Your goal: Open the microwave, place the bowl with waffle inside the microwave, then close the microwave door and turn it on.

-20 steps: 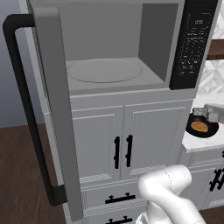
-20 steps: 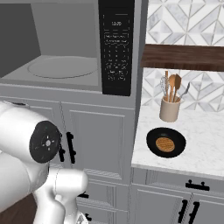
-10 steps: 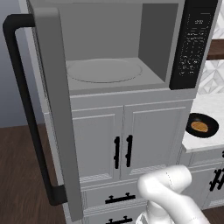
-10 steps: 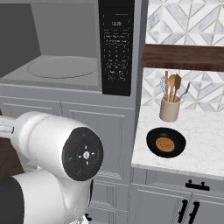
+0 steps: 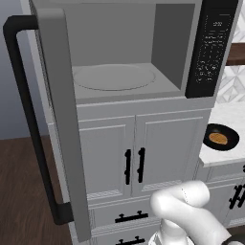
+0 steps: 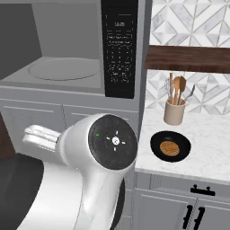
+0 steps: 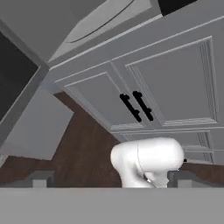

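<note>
Close to the base, we see the white arm folded low in front of the cabinets, its round joint cap large in the right base view. In the hand view the end effector shows 2 grey finger tips set wide apart, with nothing between them, over the dark wood floor.

Just beyond the arm stand the grey cabinet doors with their 2 short black handles side by side, and drawers below them.

To the right, on the marble table, the bowl with waffle sits flat and upright, the golden disc lying inside the black rim. It is well apart from the end effector. Behind it, a beige holder carries wooden utensils, near the patterned wall tiles.

Above the cabinets, the microwave is open. The microwave door is swung out to the left, edge toward us, its long black bar handle facing outward. Inside we see the grey cavity and the round turntable plate, bare. The tall black button panel stands at the microwave's right side, and a dark wooden shelf runs beyond it.
</note>
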### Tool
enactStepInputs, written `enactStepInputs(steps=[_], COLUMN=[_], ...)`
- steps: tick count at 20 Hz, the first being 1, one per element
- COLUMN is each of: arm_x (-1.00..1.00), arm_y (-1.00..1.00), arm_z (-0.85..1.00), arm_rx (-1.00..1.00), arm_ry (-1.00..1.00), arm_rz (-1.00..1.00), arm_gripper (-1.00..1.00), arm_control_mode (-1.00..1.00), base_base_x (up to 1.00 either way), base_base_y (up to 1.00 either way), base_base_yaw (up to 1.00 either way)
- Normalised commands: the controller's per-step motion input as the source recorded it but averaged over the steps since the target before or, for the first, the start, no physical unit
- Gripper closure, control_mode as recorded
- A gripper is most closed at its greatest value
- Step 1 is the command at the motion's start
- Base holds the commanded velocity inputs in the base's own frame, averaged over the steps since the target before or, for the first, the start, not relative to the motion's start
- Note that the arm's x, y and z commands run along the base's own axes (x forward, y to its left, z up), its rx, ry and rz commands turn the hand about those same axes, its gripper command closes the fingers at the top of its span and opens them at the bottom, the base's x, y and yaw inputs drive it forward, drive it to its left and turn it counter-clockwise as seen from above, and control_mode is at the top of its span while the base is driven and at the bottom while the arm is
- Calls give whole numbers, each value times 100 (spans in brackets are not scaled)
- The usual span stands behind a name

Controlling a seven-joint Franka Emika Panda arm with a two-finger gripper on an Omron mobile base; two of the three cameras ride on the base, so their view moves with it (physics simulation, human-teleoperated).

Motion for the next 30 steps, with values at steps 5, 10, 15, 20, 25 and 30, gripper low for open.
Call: enactStepInputs(steps=[5, 10, 15, 20, 25, 30], arm_x=[58, 84, 37, 13, 34, 43], arm_y=[-61, -67, -81, -88, -62, -65], arm_z=[-56, -53, -51, -39, -29, -22], arm_rx=[-29, -29, -9, 7, 17, 18], arm_ry=[18, 21, 18, 6, 1, 1], arm_rz=[-29, -31, -21, -1, -4, -6], arm_gripper=[-100, -100, -100, -100, -100, -100], arm_control_mode=[-100, -100, -100, -100, -100, -100], base_base_x=[0, 0, 0, 0, 0, 0], base_base_y=[0, 0, 0, 0, 0, 0], base_base_yaw=[0, 0, 0, 0, 0, 0])
